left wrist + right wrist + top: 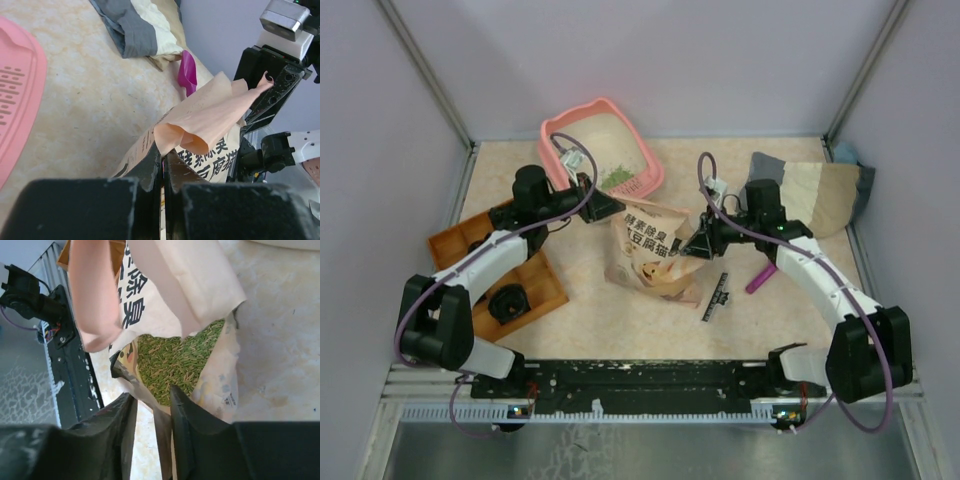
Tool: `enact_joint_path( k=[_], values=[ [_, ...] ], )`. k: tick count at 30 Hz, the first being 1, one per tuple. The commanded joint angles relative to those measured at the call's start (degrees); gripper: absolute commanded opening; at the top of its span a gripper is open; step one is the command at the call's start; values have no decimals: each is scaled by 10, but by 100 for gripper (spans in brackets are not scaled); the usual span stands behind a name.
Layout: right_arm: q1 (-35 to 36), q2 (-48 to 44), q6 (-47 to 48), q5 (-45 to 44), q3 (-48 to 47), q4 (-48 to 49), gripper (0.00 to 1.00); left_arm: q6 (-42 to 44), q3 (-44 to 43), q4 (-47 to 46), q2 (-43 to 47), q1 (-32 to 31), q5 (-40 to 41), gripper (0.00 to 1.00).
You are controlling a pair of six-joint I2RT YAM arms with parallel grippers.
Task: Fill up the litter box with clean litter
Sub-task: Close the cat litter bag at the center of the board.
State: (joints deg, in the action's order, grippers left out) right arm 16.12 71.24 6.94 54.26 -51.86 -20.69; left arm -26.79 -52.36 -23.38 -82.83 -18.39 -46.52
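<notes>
**Spotter:** Which way does the litter box [580, 111] lie from your claws?

**Operator:** Far and left of the paper bag [650, 255], at the far side of the tabletop [590, 300]. The bag's far corner is just beside the box's near right corner. My left claw [610, 207] is the nearer one, right by that corner. The bag lies with its long axis roughly near to far.

**Spotter:** What have the claws got?

**Operator:** The left is pinched shut on the bag's paper edge. The right claw [152, 400] stands part open astride the bag's rim, and I can't see it clamping.

**Spotter:** And the clean litter [172, 360]?

**Operator:** Mostly inside the bag, as green granules at its open mouth. A small green pile already sits at the box's near end. I judge the next move is the left claw opening to let go of the bag.

**Spotter:** Any print?

**Operator:** I read "除臭" and "豆腐貓" in black characters above a cartoon animal face. The rest is too small.
</notes>
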Motion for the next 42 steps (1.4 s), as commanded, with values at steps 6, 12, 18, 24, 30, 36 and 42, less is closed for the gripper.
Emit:
enact_joint_path(
  k=[6, 12, 18, 24, 30, 36, 42],
  values=[
    [6, -44, -281, 69, 104, 314, 0, 17, -88, 64, 34, 18, 249, 0],
    [8, -65, -420, 54, 166, 462, 0, -10, -88, 77, 53, 15, 308, 42],
    [19, -95, -514, -22, 216, 522, 0, 10, -58, 181, 84, -12, 352, 57],
    [35, -107, -673, -94, 294, 695, 0, 21, 17, 222, 149, -34, 382, 60],
    [52, -144, -462, -167, 208, 367, 27, 4, 84, 229, 187, -79, 358, 59],
    [44, -147, -381, -242, 201, 304, 0, -13, 119, 213, 161, -126, 335, 53],
    [44, -118, -420, -268, 260, 380, 0, 30, 98, 255, 151, -199, 398, 54]
  ],
)
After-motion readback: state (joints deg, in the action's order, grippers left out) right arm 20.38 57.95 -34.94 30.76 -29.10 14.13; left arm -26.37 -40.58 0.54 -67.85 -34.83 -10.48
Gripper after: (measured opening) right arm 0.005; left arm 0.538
